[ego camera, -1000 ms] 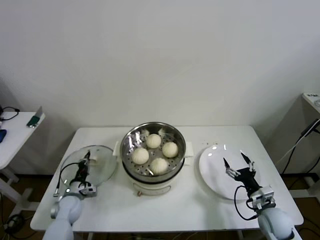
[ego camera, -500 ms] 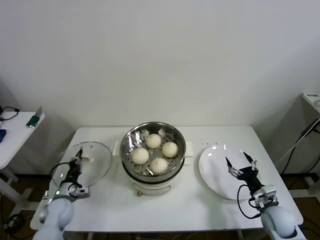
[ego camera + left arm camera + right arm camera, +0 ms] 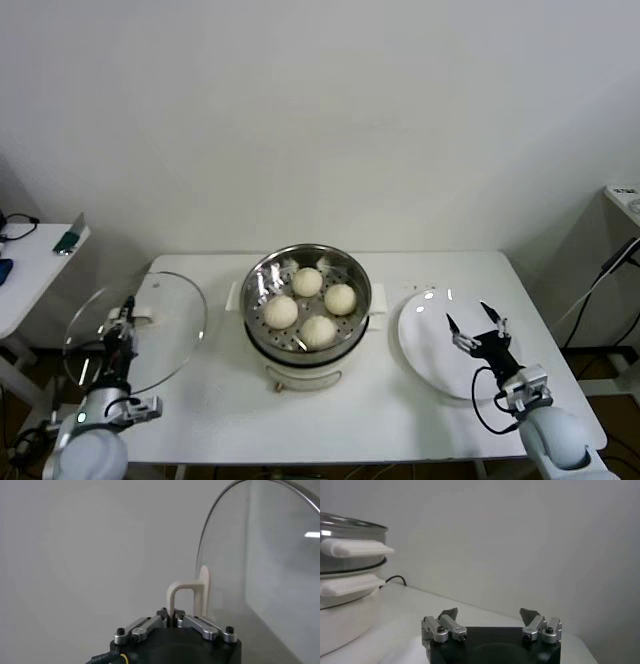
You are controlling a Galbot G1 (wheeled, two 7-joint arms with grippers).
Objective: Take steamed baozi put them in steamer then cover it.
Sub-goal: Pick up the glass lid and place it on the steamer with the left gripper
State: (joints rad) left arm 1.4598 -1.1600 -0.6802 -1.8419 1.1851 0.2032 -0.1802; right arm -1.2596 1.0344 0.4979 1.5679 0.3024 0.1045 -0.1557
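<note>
At about eight o'clock off the white bench, the left hand pinches the cream handle of the round clear glass cover, lifted and tilted. At four o'clock the right hand hovers spread over a flat white plate. Farther back at centre, four cream-white steamed baozi sit in the shiny steel steamer, uncovered.

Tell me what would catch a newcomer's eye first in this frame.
The steamer at the table's centre, with four baozi on its perforated floor. Next, the glass lid, lifted and tilted at the table's left edge, its handle pinched in the shut left gripper. On the right, the open right gripper hovers over a bare white plate.
</note>
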